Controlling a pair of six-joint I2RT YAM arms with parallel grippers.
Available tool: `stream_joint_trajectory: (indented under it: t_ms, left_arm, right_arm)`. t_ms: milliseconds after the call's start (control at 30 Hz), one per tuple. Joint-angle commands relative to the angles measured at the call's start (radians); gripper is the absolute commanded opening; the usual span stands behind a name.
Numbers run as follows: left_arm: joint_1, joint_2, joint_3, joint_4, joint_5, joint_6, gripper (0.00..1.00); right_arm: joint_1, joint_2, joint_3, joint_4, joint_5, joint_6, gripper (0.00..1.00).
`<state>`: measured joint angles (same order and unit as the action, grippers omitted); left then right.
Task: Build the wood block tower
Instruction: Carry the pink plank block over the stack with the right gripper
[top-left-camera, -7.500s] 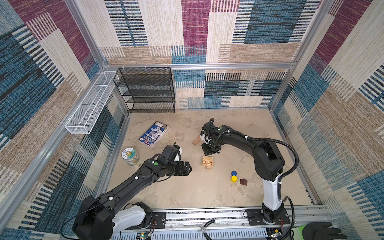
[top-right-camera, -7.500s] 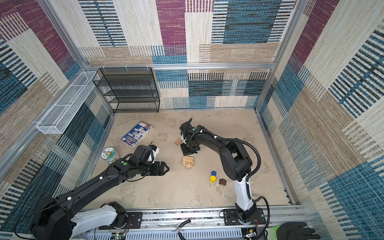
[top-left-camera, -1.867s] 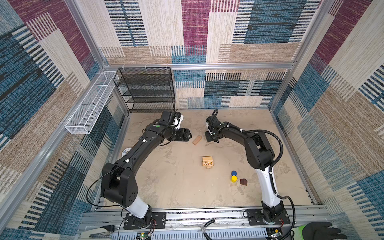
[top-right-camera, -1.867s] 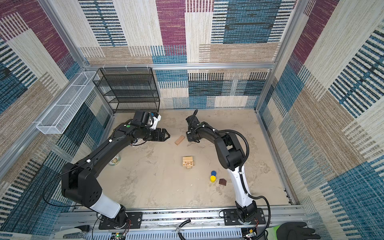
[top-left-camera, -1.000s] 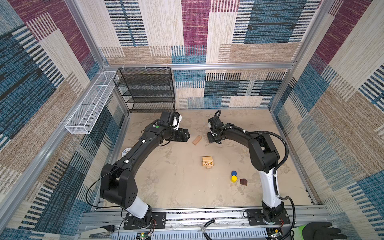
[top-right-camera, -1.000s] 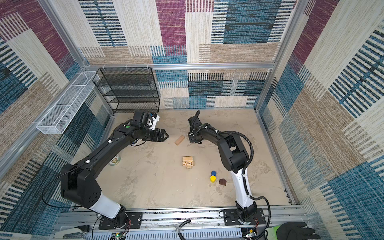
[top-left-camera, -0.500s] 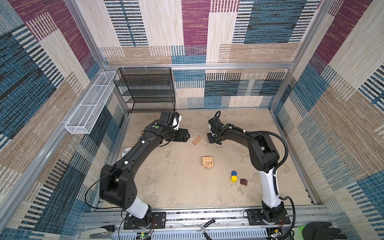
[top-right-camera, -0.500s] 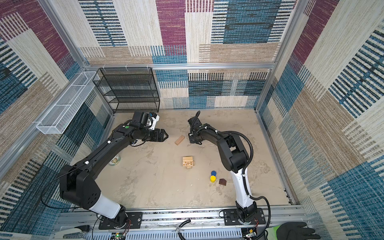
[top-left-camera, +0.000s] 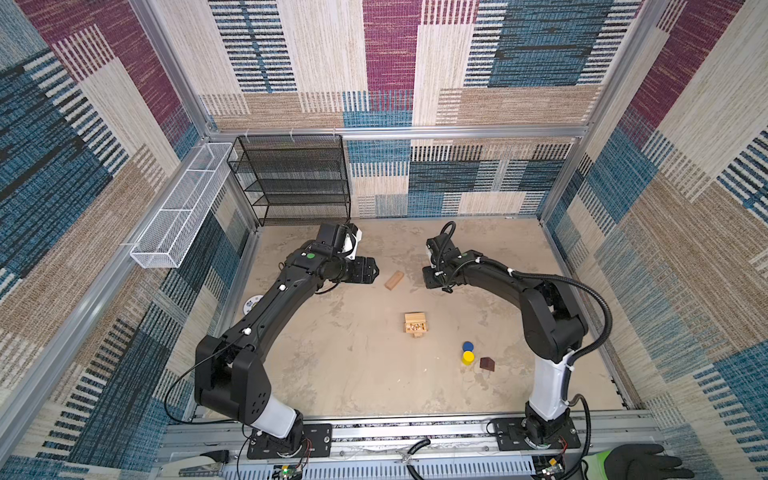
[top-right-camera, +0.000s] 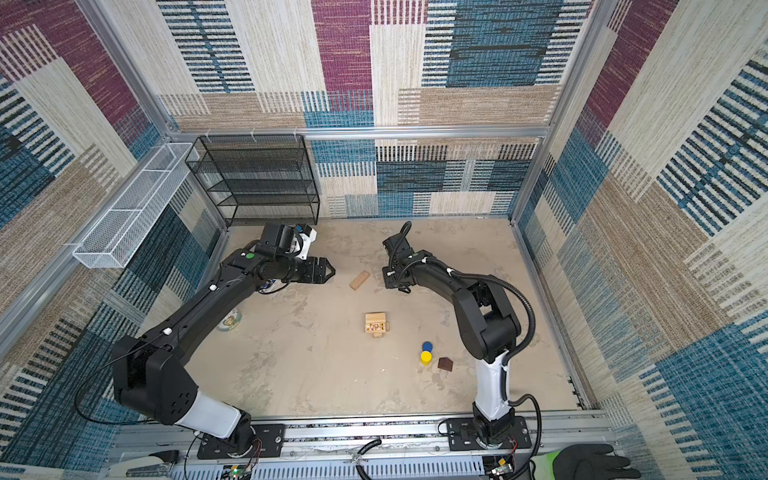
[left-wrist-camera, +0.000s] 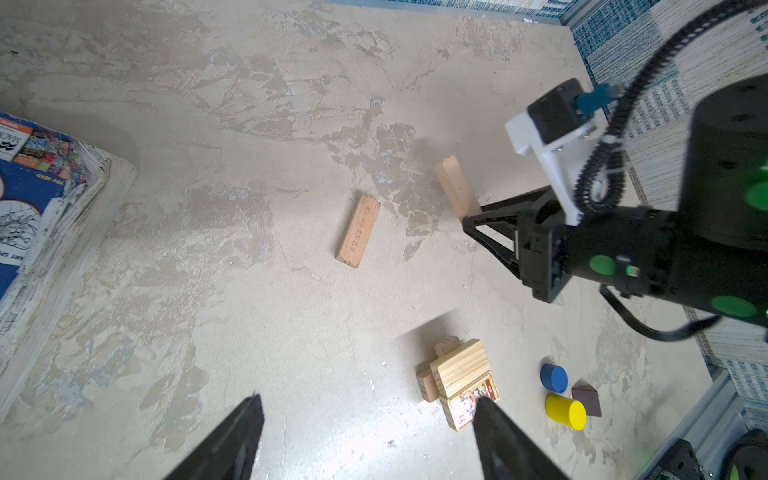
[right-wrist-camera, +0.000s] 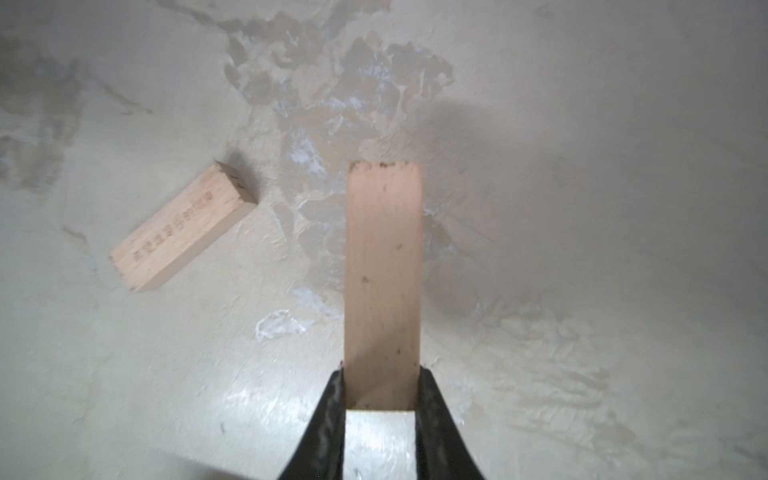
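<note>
My right gripper (right-wrist-camera: 380, 386) is clamped on 1 end of a pale bar (right-wrist-camera: 382, 266). Most of the bar sticks out past the jaws, held roughly level above the table (right-wrist-camera: 582, 208). My left gripper (left-wrist-camera: 368, 401) hangs w/ jaws wide and nothing btwn them, near the loose bar (top-left-camera: 394, 280) lying flat btwn my 2 grippers. The tower (top-left-camera: 415, 324) is mid-table, well apart from both: a low criss-cross stack. The yellow cylinder (top-left-camera: 468, 356), blue disc (top-left-camera: 468, 346) and dark-brown piece (top-left-camera: 487, 364) sit close together beyond it, nearer my right base.

Risks, as I judge them:
- I'm pinching the bar at the very end, so the long free part could swing or slip in the pads on the way over.
- The stack is small and just resting. A skewed set-down or a nudge could push its top bars off.
- My 2 arms are close. If both head for the tower, they could clash.

Containers: the wire basket (top-left-camera: 174, 224) on the side wall and the black mesh shelf (top-left-camera: 291, 178) at the back; I see nothing in either. A blue packet (left-wrist-camera: 25, 187) and a jar (top-right-camera: 230, 321) lie on the table, outside both.
</note>
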<state>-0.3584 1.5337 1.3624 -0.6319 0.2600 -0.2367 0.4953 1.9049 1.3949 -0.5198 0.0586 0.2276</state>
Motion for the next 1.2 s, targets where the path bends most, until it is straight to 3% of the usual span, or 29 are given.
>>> stream_joint_trajectory:
  t_ms: [0, 267, 500, 733, 933, 1167]
  left_arm:
    - [-0.001, -0.021, -0.009, 0.02, -0.008, -0.014, 0.84]
    - [-0.003, -0.053, -0.036, 0.047, -0.011, -0.021, 0.84]
    - [-0.004, -0.051, -0.036, 0.044, -0.032, -0.009, 0.84]
    - [-0.006, -0.06, -0.031, 0.028, -0.041, -0.003, 0.84]
    - [-0.013, -0.127, -0.104, 0.025, -0.044, -0.02, 0.84]
    - [-0.024, -0.257, -0.32, 0.024, 0.004, -0.001, 0.84]
  right_arm:
    - [0.012, -0.081, -0.058, 0.022, -0.023, 0.075, 0.0]
    - [0.108, -0.303, -0.241, -0.048, 0.051, 0.217, 0.0]
    - [0.247, -0.461, -0.265, -0.169, 0.13, 0.357, 0.0]
    - [0.298, -0.608, -0.349, -0.164, 0.09, 0.526, 0.0]
    - [0.329, -0.618, -0.402, -0.17, 0.061, 0.601, 0.0]
    - [0.358, -0.547, -0.397, -0.144, 0.036, 0.599, 0.0]
